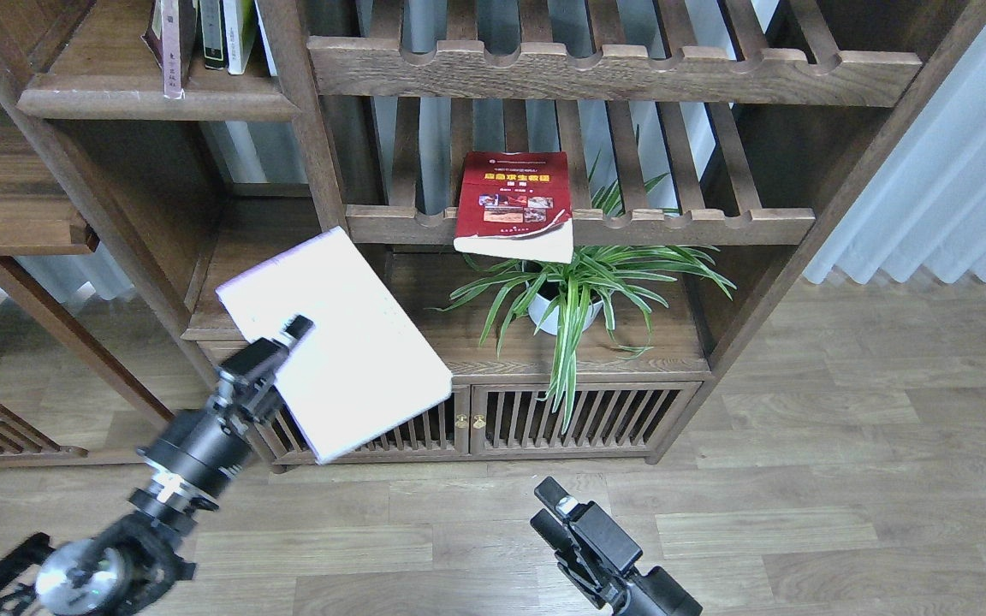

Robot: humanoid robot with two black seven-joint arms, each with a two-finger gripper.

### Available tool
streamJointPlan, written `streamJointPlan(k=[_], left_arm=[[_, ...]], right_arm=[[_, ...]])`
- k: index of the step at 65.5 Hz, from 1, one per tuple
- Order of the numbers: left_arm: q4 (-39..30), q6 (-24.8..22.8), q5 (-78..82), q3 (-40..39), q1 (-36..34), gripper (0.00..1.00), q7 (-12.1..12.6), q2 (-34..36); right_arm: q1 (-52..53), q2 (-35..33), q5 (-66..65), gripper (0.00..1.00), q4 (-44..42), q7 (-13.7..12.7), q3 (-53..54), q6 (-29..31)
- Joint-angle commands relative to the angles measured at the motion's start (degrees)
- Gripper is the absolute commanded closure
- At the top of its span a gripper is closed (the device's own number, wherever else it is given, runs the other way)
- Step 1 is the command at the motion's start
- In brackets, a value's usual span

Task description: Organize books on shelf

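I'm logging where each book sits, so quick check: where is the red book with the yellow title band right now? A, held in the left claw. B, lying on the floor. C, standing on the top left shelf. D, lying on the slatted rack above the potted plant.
D: the red book lies flat on the slatted rack, overhanging its front rail just above the potted plant; the left claw grips the pale book instead.

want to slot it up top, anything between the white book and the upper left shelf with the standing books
Nothing visible blocks it. The white book, held by the left gripper, has open air up to the upper left shelf. The standing books fill its back; the front board looks bare.
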Motion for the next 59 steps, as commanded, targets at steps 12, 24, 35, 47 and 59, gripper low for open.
streamJointPlan(k=[12,24,35,47,59], left_arm=[[0.2,0.0,0.3,-7.8,-10.6,0.93,0.5,8.3],[6.4,0.0,6.5,-10.4,-16.6,0.93,3.4,11.2],[7.9,0.0,11.8,-9.8,-22.5,0.93,3.7,11.2],[12.6,0.0,16.3,-7.9,-30.0,0.92,7.9,10.9],[18.2,0.0,22.5,-5.5,-36.2,0.91,8.3,11.2]], right_arm=[[0.5,0.3,0.0,0.08,-0.6,0.1,0.0,0.0],[0.5,0.3,0.2,0.08,-0.6,0.2,0.1,0.0],[0.7,0.5,0.2,0.08,-0.6,0.2,0.1,0.0],[0.8,0.5,0.3,0.08,-0.5,0.2,0.1,0.0],[0.8,0.5,0.3,0.08,-0.5,0.2,0.1,0.0]])
